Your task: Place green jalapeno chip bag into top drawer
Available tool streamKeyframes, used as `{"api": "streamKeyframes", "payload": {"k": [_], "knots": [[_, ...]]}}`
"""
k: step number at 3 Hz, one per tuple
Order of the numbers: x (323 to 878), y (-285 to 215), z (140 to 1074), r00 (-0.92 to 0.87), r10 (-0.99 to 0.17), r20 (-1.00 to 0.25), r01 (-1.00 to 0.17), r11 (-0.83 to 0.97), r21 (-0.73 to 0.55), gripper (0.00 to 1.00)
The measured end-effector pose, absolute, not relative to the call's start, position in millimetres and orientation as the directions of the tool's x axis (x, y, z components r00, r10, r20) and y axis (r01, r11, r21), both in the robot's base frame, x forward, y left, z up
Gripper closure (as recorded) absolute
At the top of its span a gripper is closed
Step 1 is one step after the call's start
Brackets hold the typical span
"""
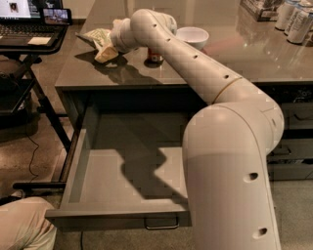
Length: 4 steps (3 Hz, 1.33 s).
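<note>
- I see the green jalapeno chip bag [99, 37] lying crinkled at the worktop's [254, 58] far-left end.
- The top drawer [80, 161], grey, is pulled open under the worktop.
- My gripper [108, 50] is at the bag.

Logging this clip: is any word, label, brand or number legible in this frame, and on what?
None can be read.
Lettering on the green jalapeno chip bag, by the gripper at the counter's left: blurred.
Label on the soda can behind the arm: blurred.
Labels on the cans far right: blurred.
The laptop screen: too small.

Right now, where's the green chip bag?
Camera view, upper left: crinkled light-green chip bag on the grey countertop, at the gripper, left of the reddish soda can.
</note>
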<state>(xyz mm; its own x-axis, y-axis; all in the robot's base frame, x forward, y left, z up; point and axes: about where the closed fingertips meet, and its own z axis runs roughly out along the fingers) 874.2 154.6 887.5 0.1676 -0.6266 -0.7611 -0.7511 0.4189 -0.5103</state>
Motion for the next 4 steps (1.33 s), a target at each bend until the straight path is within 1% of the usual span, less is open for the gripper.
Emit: {"api": "streamKeyframes", "payload": {"k": [3,4], "knots": [[884.8,150.8,869.3,0.151,-0.640,-0.753,-0.784,0.387,-0.486,0.88],[886.1,145.0,877.9,0.170,-0.656,-0.736,-0.768,0.380,-0.516,1.00]]}}
